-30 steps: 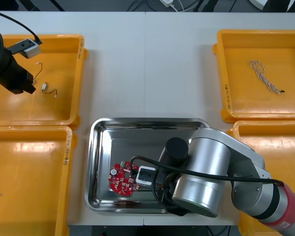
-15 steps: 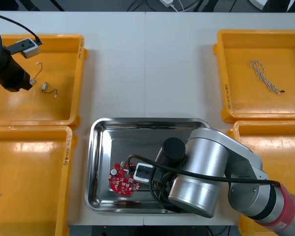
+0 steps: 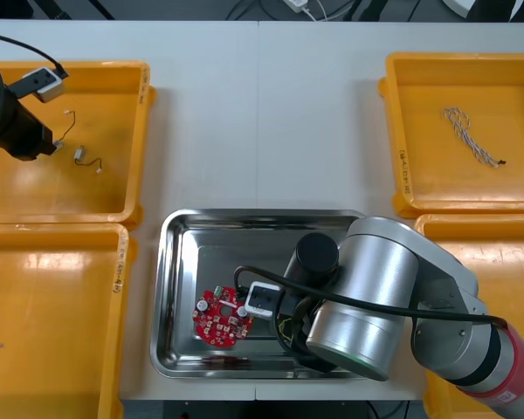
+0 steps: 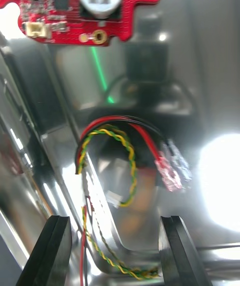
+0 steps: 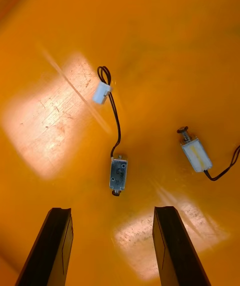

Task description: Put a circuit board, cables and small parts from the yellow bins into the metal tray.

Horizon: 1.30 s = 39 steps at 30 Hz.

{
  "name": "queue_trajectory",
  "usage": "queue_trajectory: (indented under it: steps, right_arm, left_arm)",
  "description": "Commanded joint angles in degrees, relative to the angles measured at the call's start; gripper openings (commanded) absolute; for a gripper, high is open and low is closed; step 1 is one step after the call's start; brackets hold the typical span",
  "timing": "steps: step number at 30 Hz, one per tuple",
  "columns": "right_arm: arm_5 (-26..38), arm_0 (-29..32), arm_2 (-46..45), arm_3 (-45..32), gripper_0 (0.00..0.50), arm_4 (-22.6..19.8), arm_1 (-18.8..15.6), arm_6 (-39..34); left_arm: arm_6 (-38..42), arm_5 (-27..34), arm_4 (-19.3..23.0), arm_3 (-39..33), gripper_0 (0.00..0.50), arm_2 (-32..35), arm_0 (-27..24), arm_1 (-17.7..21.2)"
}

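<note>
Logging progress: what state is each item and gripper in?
Circuit board: in the metal tray.
Red and yellow cable: in the tray, ungripped.
Small metal parts: in a left yellow bin.
Twisted cable: in a right bin.
Left gripper: open above the parts.
Right gripper: open inside the tray.

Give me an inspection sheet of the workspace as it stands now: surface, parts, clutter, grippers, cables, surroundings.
Surface: light table, yellow bins at both sides, metal tray between.
Job's things: circuit board in tray; two small metal parts in far left bin.
Clutter: nothing seen.
Grippers: left gripper open above the parts; right gripper open over tray.
Cables: red and yellow cable in tray; twisted cable in far right bin.
Surroundings: dark floor beyond table.
</note>
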Motion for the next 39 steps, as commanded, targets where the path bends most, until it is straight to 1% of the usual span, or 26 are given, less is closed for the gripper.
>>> queue_trajectory:
  steps: [1,8,12,14,15,17,22,23,24,27,31,34,39]
  right_arm:
    - [1.4,-0.5,-3.8,-3.0,0.500,-0.5,0.7,1.4]
    - [1.4,-2.7,-8.7,-5.1,0.500,-2.2,0.2,1.1]
    - [1.4,-4.9,-13.4,-5.3,0.500,-6.3,-0.1,0.8]
    - [1.4,-6.0,-16.6,-5.3,0.500,-9.4,-0.6,0.6]
    - [1.4,-6.3,-17.4,-5.3,0.500,-10.2,-0.8,0.6]
    - [1.4,-7.6,-20.2,-5.3,0.500,-13.2,-2.0,0.3]
    - [1.4,-9.6,-25.2,-5.2,0.500,-17.6,-5.6,-0.5]
    - [1.4,-9.6,-25.2,-5.2,0.500,-17.6,-5.6,-0.5]
    - [1.4,-10.2,-27.4,-5.3,0.500,-19.3,-7.0,-0.9]
    - [1.4,-11.0,-30.9,-5.2,0.500,-21.9,-9.7,-1.5]
    - [1.4,-11.8,-34.8,-3.8,0.500,-25.2,-12.1,-2.0]
    - [1.4,-12.6,-37.3,-2.6,0.500,-26.3,-12.9,-2.5]
    - [1.4,-14.4,-41.1,-0.2,0.500,-25.2,-14.3,-3.3]
  left_arm:
    - [-8.6,-2.1,0.2,0.2,0.468,-2.3,-2.7,2.4]
    - [-8.2,-3.6,0.2,1.4,0.466,-2.8,-2.7,1.4]
    - [-8.3,-6.0,0.1,3.2,0.468,-3.2,-2.7,0.6]
    - [-8.2,-7.6,0.0,4.0,0.467,-3.9,-2.7,0.4]
    - [-8.3,-7.9,0.0,4.2,0.467,-4.0,-2.7,0.4]
    - [-8.3,-9.1,0.2,4.6,0.467,-4.3,-2.7,0.2]
    - [-8.1,-9.3,0.5,4.7,0.467,-4.3,-2.7,-0.2]
    - [-8.1,-9.3,0.5,4.7,0.467,-4.3,-2.7,-0.2]
    - [-7.9,-9.3,0.8,4.7,0.467,-4.3,-2.7,-0.4]
    - [-7.7,-9.6,1.2,4.7,0.468,-4.3,-2.7,-0.4]
    - [-7.5,-10.0,1.3,5.0,0.466,-4.4,-2.7,-0.9]
    - [-7.4,-10.6,1.4,5.4,0.468,-4.5,-2.7,-1.1]
    - [-7.4,-11.0,1.6,6.2,0.467,-4.5,-2.7,-1.4]
